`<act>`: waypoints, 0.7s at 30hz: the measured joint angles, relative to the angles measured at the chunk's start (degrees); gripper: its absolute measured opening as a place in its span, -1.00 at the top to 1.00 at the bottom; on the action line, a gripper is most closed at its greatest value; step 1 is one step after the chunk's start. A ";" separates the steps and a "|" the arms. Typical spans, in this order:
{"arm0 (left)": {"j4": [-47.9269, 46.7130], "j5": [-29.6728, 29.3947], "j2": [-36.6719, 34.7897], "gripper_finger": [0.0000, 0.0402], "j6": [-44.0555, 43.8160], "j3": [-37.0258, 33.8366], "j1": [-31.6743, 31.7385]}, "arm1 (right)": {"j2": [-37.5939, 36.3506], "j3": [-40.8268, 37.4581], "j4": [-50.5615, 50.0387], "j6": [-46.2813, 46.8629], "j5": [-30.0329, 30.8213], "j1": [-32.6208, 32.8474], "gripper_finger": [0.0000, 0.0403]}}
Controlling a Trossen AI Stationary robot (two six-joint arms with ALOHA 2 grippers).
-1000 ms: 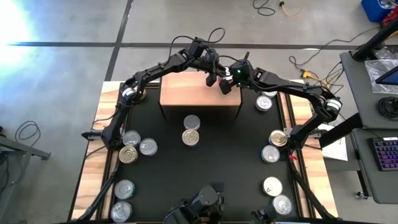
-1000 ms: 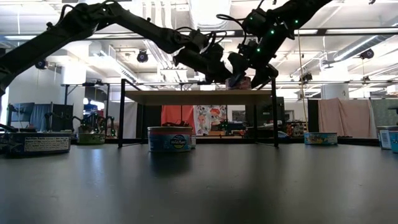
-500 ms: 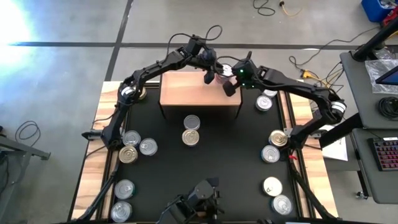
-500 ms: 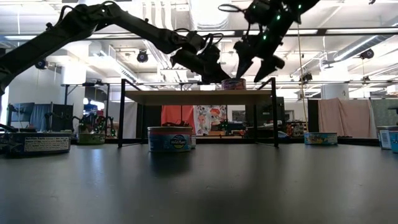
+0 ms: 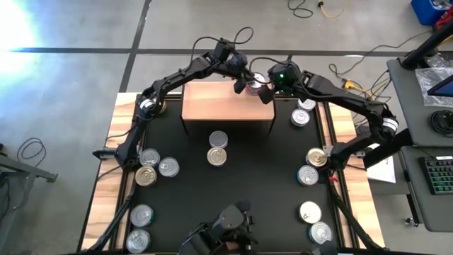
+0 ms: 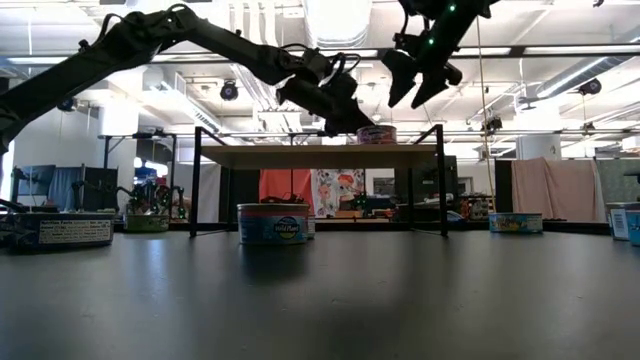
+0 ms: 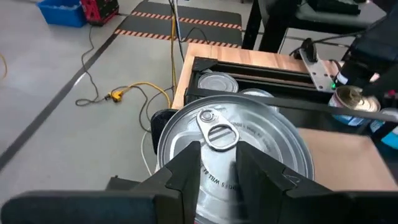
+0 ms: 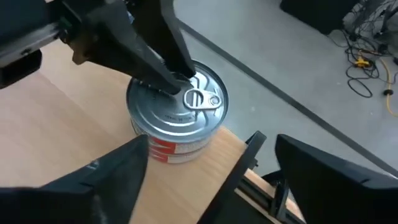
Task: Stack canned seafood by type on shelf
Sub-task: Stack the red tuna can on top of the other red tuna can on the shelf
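Right gripper (image 6: 420,88) hangs open and empty above the shelf (image 5: 212,105), over its far right corner. Left gripper (image 8: 163,70) has both fingers nearly together, pressing down on the lid of a red-labelled silver can (image 8: 177,118) standing on that corner, not clamped around it. Other cans lie scattered on the black mat (image 5: 262,177); two (image 5: 218,147) sit just in front of the shelf.

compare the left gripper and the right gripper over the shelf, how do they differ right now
The left gripper sits low with its narrow fingertips pressed on the lid of the can at the shelf's far right corner. The right gripper hangs higher, above the can, touching nothing, fingers spread wide. Both are dark two-finger grippers over the same corner.
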 joint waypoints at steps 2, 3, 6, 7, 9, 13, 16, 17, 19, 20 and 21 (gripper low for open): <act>-0.91 -0.02 0.10 0.49 -0.72 2.53 0.00 | 0.59 -0.03 1.03 0.15 0.00 0.00 -0.47; -1.41 0.07 0.09 0.46 -0.76 3.95 0.00 | 0.91 -0.05 1.73 0.13 0.01 -0.04 -0.38; -4.65 0.29 -0.19 0.37 -0.74 8.38 0.01 | 1.99 -0.07 5.11 -0.96 -0.02 -0.31 -0.09; -5.45 0.23 -0.30 0.35 -0.72 9.05 0.09 | 2.42 -0.07 6.21 -1.96 -0.12 -0.46 0.00; -5.97 0.29 -1.56 0.30 -0.74 8.07 0.43 | 3.40 -0.07 8.16 -3.34 -1.21 -1.02 0.18; -9.31 0.37 -2.73 0.27 -0.49 8.74 1.30 | 5.23 -0.09 10.33 -2.79 -5.32 -2.92 0.49; -10.61 0.35 -3.38 0.27 0.06 8.92 1.81 | 6.72 -0.09 10.34 -1.28 -5.57 -4.41 0.69; -10.91 0.32 -3.41 0.27 0.11 8.88 1.87 | 7.14 -0.09 10.36 -0.58 -5.63 -4.82 0.74; -11.57 0.33 -3.42 0.29 0.16 8.81 1.88 | 7.99 -0.13 10.42 0.66 -7.17 -5.64 0.85; -11.61 0.33 -3.46 0.30 0.16 8.78 1.84 | 8.32 -0.13 10.49 1.16 -8.38 -5.95 0.89; -11.63 0.35 -3.62 0.31 0.18 8.78 1.84 | 8.65 -0.13 10.59 1.22 -9.60 -6.20 0.92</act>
